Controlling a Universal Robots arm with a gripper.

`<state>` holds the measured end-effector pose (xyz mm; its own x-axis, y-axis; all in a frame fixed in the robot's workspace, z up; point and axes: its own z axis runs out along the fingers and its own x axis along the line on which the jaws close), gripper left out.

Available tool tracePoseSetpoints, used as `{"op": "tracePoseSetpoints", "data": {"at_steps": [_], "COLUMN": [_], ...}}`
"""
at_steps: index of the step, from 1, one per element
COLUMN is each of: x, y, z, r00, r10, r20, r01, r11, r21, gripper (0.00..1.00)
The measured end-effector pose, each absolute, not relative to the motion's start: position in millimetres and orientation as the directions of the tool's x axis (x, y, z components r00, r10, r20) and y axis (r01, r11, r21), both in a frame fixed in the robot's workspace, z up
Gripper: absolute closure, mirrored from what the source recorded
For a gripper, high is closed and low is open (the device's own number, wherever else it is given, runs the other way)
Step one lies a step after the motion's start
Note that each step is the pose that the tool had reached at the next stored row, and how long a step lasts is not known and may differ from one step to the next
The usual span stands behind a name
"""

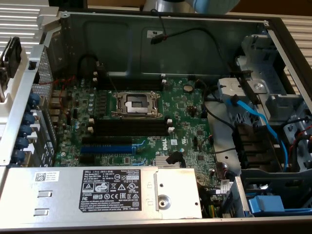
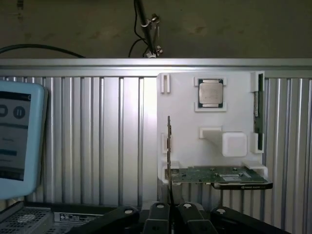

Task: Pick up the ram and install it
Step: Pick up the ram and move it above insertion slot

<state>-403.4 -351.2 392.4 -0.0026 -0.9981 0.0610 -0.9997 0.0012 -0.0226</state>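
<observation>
My gripper (image 2: pixel 170 214) is shut, its two dark fingers (image 2: pixel 157 217) pressed close together. Between them stands the ram (image 2: pixel 168 146), seen edge-on as a thin dark strip that runs out from the fingertips in front of a white holder (image 2: pixel 185 122). In the exterior view the open computer case shows the green motherboard (image 1: pixel 185 105). Its long black slots (image 1: pixel 129 127) with white end clips lie just below the CPU socket (image 1: pixel 136 103) and have nothing in them. A part of my arm (image 1: pixel 209 5) shows at the exterior view's top edge.
The white holder also carries a CPU chip (image 2: pixel 210 92), another green stick (image 2: pixel 258 112) and a circuit card (image 2: pixel 219 176). A tablet (image 2: pixel 19 136) is over the left side of the ribbed metal table top. In the case are a blue slot (image 1: pixel 106 148), the grey power supply (image 1: pixel 97 192), blue cables (image 1: pixel 258 122) and drive cages (image 1: pixel 273 87).
</observation>
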Motion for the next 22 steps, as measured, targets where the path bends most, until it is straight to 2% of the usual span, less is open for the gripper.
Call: {"op": "tracePoseSetpoints", "data": {"at_steps": [6,22], "x": [-398,-363], "y": [-351,-351], "z": [403,408], "r00": [-0.003,-0.003], "r10": [-0.998,-0.998], "r20": [0.062,0.062], "r01": [-1.0,-1.0], "r11": [0.001,0.001], "r21": [-0.025,-0.025], "gripper": [0.87,0.87]}}
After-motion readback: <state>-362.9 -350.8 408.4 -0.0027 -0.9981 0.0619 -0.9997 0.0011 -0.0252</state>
